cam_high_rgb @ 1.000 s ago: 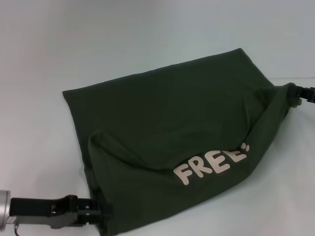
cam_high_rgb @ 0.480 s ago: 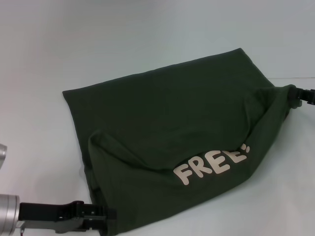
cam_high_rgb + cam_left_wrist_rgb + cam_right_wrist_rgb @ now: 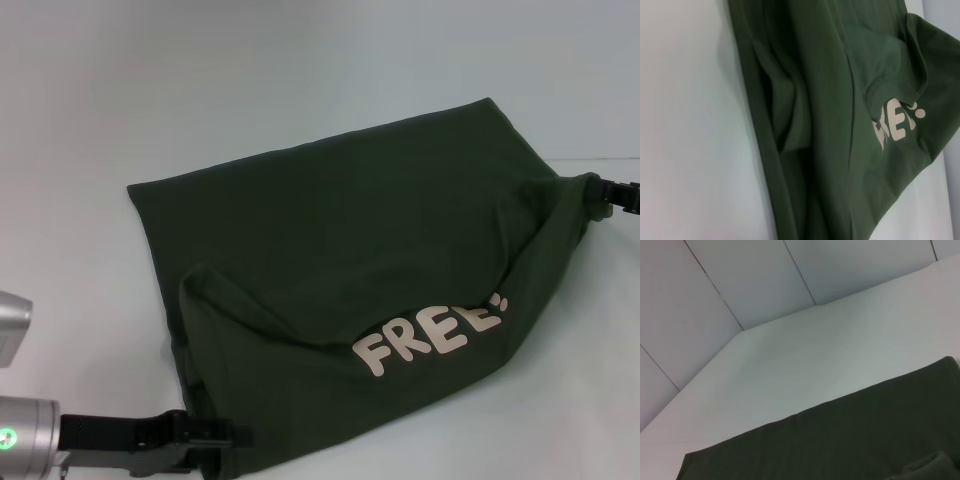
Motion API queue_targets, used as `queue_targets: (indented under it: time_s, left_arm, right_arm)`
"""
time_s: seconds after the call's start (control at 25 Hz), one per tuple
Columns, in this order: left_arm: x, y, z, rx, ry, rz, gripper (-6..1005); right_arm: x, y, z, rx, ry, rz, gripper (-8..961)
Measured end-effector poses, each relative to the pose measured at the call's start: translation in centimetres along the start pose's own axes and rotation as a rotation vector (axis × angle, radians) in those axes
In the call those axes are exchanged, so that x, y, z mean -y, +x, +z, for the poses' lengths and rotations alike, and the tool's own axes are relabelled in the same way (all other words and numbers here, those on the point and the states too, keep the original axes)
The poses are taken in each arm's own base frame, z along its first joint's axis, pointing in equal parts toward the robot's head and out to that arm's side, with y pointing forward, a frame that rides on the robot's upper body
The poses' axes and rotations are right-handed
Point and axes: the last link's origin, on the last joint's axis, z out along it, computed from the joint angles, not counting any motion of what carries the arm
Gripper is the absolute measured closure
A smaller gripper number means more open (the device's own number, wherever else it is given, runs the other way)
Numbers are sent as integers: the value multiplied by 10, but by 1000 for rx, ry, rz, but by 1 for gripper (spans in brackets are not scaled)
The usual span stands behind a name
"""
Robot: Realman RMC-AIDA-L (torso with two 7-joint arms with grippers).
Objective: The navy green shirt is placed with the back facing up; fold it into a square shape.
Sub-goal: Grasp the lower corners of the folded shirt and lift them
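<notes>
The navy green shirt (image 3: 340,230) lies across the white table (image 3: 200,90), its near part turned over so the cream "FREE!" lettering (image 3: 430,335) faces up. The turned-over part stands up in a loose ridge. My left gripper (image 3: 232,440) sits at the shirt's near left corner, part open at the fabric edge. My right gripper (image 3: 600,195) is at the shirt's right side, where the cloth bunches into it. The left wrist view shows the shirt (image 3: 830,100) in folds, with part of the lettering (image 3: 895,125). The right wrist view shows the shirt (image 3: 850,440) lying flat.
Bare white tabletop surrounds the shirt on the far and left sides. Panelled walls (image 3: 740,285) rise behind the table's far edge in the right wrist view.
My left arm has slid to the right along the near edge, its gripper now further in at the shirt's corner. The right gripper and most of the shirt have stayed put.
</notes>
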Motion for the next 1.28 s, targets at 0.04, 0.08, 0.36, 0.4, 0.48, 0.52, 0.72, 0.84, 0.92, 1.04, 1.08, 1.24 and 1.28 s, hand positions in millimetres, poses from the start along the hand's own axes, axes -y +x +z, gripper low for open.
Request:
queue_targets:
  time_s: [0.04, 0.08, 0.36, 0.4, 0.48, 0.52, 0.72, 0.84, 0.92, 1.04, 1.08, 1.24, 1.28]
  left_arm:
    - [-1, 0, 1, 2, -2, 0, 376]
    - [-1, 0, 3, 3, -2, -1, 377]
    - [1, 1, 7, 6, 15, -4, 384]
    - [1, 1, 8, 7, 16, -6, 385]
    - [1, 1, 8, 6, 19, -11, 388]
    - [1, 1, 8, 6, 19, -11, 389]
    - [2, 2, 9, 4, 26, -11, 394]
    - [3, 2, 10, 10, 39, -4, 397]
    - [2, 1, 11, 20, 42, 1, 480]
    - [1, 1, 14, 28, 41, 6, 605]
    - [0, 1, 14, 28, 39, 6, 646]
    - [-1, 2, 15, 23, 34, 6, 761]
    - [-1, 2, 15, 22, 34, 6, 790]
  right_arm:
    - [0, 0, 0, 0, 0, -1, 921]
    - [0, 0, 0, 0, 0, -1, 921]
    - [1, 1, -1, -1, 2, -1, 921]
    - [1, 2, -1, -1, 3, -1, 921]
    - [1, 2, -1, -1, 3, 0, 921]
    - [1, 2, -1, -1, 4, 0, 921]
    - [1, 2, -2, -2, 2, 0, 921]
    - [1, 2, -2, -2, 1, 0, 921]
    - [1, 2, -2, -3, 0, 0, 921]
    - [1, 3, -2, -3, 0, 0, 921]
    - [1, 3, -2, -3, -1, 1, 921]
    - [1, 3, -2, -4, -1, 1, 921]
    - [1, 3, -2, -4, -1, 1, 921]
